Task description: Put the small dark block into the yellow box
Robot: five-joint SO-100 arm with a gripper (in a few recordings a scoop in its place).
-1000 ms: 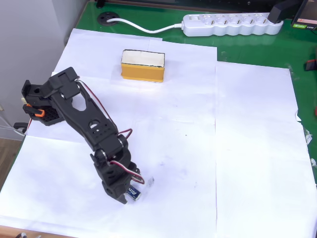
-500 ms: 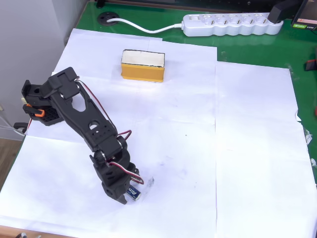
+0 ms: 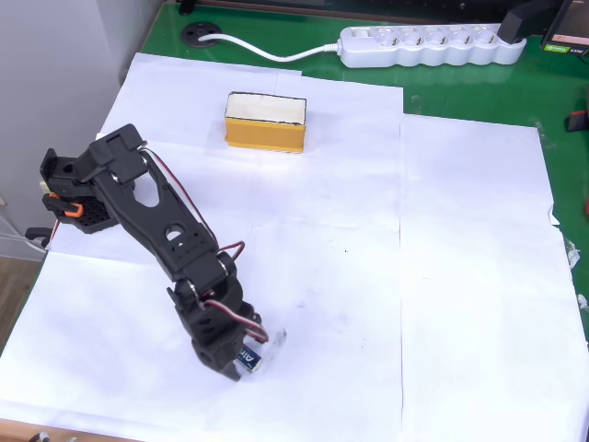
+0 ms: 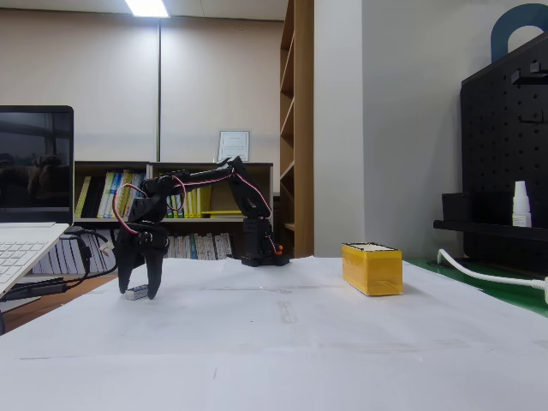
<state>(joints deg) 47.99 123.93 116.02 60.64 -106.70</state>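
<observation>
Tabletop: white paper sheets over green; bookshelves far behind.
Block: small dark block on the paper, near-left, long side pointing left-right.
Claw: open around the block.
Yellow box: far away, well apart.

Office or lab space: bookshelves (full of books) are seen behind the table, a laptop left, a black pegboard right, ceiling light overhead.
</observation>
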